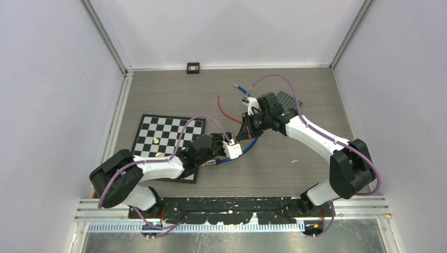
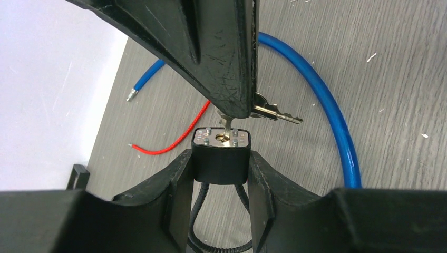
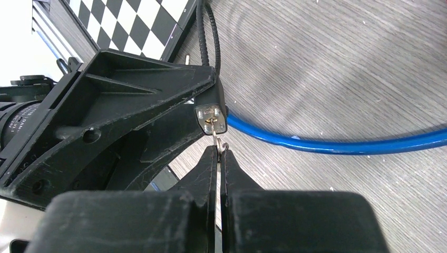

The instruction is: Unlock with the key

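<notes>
A black padlock [image 2: 220, 167] with a silver face and a braided cable shackle sits between the fingers of my left gripper [image 2: 220, 157], which is shut on its body. The key [image 2: 225, 124] stands at the keyhole on the lock's face, and a second key [image 2: 278, 114] hangs off its ring to the side. My right gripper [image 3: 218, 153] is shut on the key [image 3: 216, 138] just below the padlock [image 3: 212, 119]. In the top view the two grippers meet at the padlock [image 1: 236, 138] in the middle of the table.
A blue cable [image 2: 337, 121] curves on the table beside the lock, and a thin red wire [image 1: 224, 110] lies behind. A chessboard [image 1: 163, 134] lies under the left arm. A small black box [image 1: 193, 67] sits at the back wall.
</notes>
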### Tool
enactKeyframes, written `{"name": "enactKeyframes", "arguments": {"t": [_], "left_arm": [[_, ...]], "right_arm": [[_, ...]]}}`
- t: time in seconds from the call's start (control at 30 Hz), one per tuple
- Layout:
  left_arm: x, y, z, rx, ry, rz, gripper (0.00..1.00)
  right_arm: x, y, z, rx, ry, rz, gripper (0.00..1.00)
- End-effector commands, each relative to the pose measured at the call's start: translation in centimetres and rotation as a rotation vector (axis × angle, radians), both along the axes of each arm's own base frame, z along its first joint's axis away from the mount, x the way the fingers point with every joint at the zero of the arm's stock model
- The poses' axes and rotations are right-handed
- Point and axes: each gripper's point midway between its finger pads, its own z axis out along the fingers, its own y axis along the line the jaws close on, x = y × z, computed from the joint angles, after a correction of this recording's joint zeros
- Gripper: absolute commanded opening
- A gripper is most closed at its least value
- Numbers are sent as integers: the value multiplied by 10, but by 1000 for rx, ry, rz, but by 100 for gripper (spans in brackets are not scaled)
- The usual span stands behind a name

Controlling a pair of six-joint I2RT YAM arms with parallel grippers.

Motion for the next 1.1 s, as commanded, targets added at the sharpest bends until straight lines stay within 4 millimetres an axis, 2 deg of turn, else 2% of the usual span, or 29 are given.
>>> {"name": "enactKeyframes", "arguments": {"t": [0.0,0.23,0.5,0.73,0.87,1.07], "left_arm": [[7,-22,62,-171,-73,-17,0],[8,-28,50,-83,-16,-31,0],[10,-30,45,-53,-16,-24,0],[11,-30,45,-39,-30,-24,0],[20,-26,49,-26,-56,26,0],[26,-21,54,-25,-92,64,0]], "right_arm": [[18,4,9,30,-73,-36,1],[28,3,12,-5,-74,-64,1],[31,13,13,23,-26,-70,1],[29,24,14,82,16,-50,0],[27,30,17,125,58,-57,0],[27,32,11,140,110,-78,1]]}}
